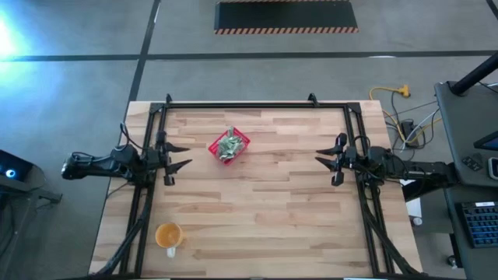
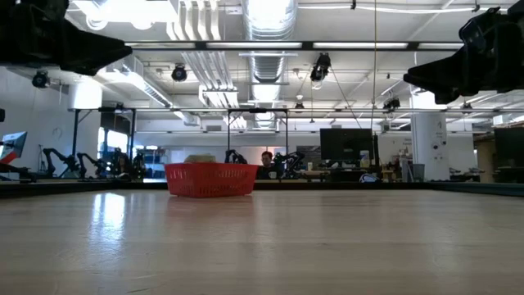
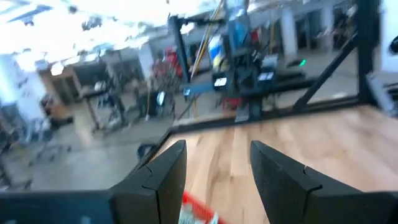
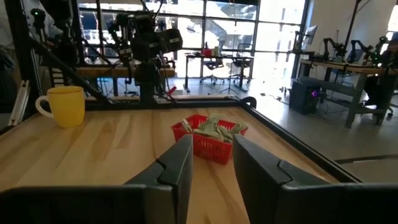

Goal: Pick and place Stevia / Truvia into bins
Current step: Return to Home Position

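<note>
The little red basket (image 1: 229,146) sits on the tabletop, turned cornerwise, heaped with pale green-and-white Stevia packets (image 4: 214,128).

**High view:** The Stevia packets (image 1: 229,145) in the red basket (image 1: 242,139) are too small to count, and their print cannot be read.

**Low view:** The near wall of the red basket hides the packets, apart from a pale edge above the rim. A person (image 2: 266,159) in the room beyond is small and partly hidden behind the basket. Both arms are cut off by the upper picture edge.

**Left wrist view:** The room and table are blurred. Between the fingers of the left claw (image 3: 217,149) only a red corner of the basket shows, cut off by the lower edge.

**Right wrist view:** The fingers of the right claw (image 4: 212,140) cover only the edges of the basket's near side. The packet count cannot be told.
</note>
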